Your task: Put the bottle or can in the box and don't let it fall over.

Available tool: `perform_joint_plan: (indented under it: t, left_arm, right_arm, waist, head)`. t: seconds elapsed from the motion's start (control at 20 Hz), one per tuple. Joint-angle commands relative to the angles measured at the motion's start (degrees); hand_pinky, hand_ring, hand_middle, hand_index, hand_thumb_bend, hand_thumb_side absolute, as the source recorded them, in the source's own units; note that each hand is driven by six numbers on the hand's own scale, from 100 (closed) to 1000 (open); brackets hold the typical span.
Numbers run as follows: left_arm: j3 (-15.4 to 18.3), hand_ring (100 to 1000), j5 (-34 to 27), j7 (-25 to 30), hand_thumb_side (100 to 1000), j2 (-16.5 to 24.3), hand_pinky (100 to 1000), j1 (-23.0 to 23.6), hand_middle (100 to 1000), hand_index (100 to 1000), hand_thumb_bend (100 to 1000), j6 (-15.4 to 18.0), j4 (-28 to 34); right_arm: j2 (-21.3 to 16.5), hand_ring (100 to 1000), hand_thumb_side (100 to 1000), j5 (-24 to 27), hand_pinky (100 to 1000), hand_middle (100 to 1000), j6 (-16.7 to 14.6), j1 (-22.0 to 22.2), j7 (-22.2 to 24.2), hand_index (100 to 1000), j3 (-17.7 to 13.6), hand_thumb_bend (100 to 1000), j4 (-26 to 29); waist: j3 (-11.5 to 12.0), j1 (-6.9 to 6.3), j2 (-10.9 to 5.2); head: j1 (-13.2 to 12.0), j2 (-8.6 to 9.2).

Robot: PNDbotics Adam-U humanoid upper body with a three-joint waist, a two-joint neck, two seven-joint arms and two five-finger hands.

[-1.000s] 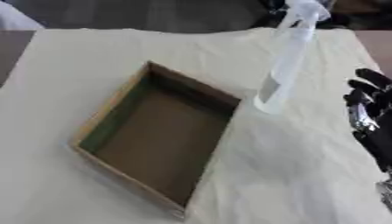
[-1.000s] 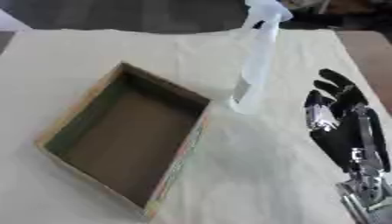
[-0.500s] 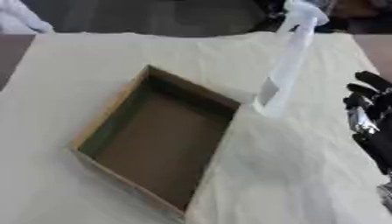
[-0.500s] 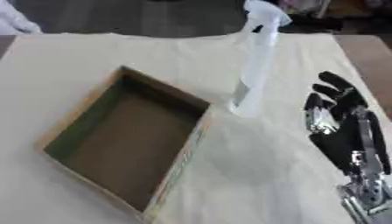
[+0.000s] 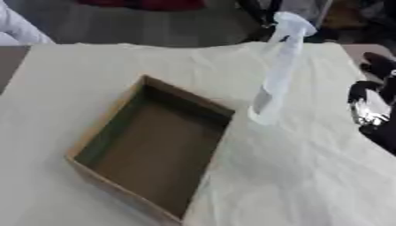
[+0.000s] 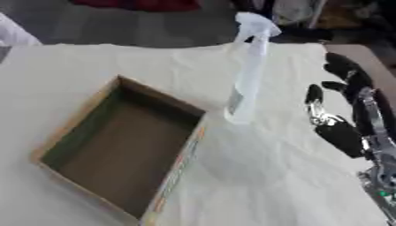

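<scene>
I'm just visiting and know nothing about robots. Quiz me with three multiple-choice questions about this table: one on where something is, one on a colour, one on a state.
1. Where is the spray bottle?
A. inside the box
B. on the cloth, to the right of the box
C. in the robot's hand

2. What colour is the robot's hand?
A. mostly black
B. red
C. yellow

3. How is the bottle?
A. lying flat
B. upright
C. upside down

Answers:
1 B: the spray bottle stands outside the box.
2 A: the right hand is black with silver parts.
3 B: its base is on the cloth, nozzle on top.
</scene>
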State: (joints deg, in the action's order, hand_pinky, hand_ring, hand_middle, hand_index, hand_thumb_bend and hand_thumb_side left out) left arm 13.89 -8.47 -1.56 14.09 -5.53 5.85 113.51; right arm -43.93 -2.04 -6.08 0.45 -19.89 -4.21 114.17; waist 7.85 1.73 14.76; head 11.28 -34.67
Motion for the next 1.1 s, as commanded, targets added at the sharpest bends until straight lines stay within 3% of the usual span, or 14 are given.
perform_joint_plan:
  t: [0.05,0.4,0.55,0.85,1.1]
  left_arm:
    - [-0.20,543,-0.32,0.32,791,1.84,889,0.00,783,846,100,-0.05,1.08]
    - [-0.44,543,-0.45,0.51,789,2.36,889,0.58,783,845,100,-0.20,1.08]
    - [-0.57,542,-0.49,0.61,789,2.49,889,0.74,783,844,100,-0.28,1.08]
    - [-0.90,542,-0.60,0.97,788,2.85,889,0.79,782,843,100,-0.42,1.08]
    - [-1.25,542,-0.72,1.33,790,3.09,889,0.68,782,843,100,-0.63,1.08]
  right_arm:
    - [-6.70,913,409,-0.52,802,892,2.86,-1.23,0.52,883,-0.47,100,0.43]
    - [-16.77,927,480,3.92,809,916,8.47,-7.17,4.37,909,-0.22,100,0.43]
    - [-20.58,933,513,7.06,810,922,12.95,-10.53,8.40,917,-0.20,100,0.43]
    - [-23.06,929,529,10.88,808,904,18.70,-16.39,13.29,903,1.32,100,0.43]
    - [-23.70,935,570,10.95,813,915,22.56,-21.05,16.70,908,3.89,100,0.43]
  waist:
    - [-0.27,0.06,-1.65]
    - [-0.90,-0.05,-2.57]
    - [-1.09,-0.08,-2.82]
    - [-1.14,0.16,-3.14]
    - [-0.81,0.59,-3.37]
  head:
    - [0.00,-0.45]
    - [-0.20,-1.20]
    - [-0.29,-1.48]
    - [0.00,-1.88]
    - [0.89,-1.98]
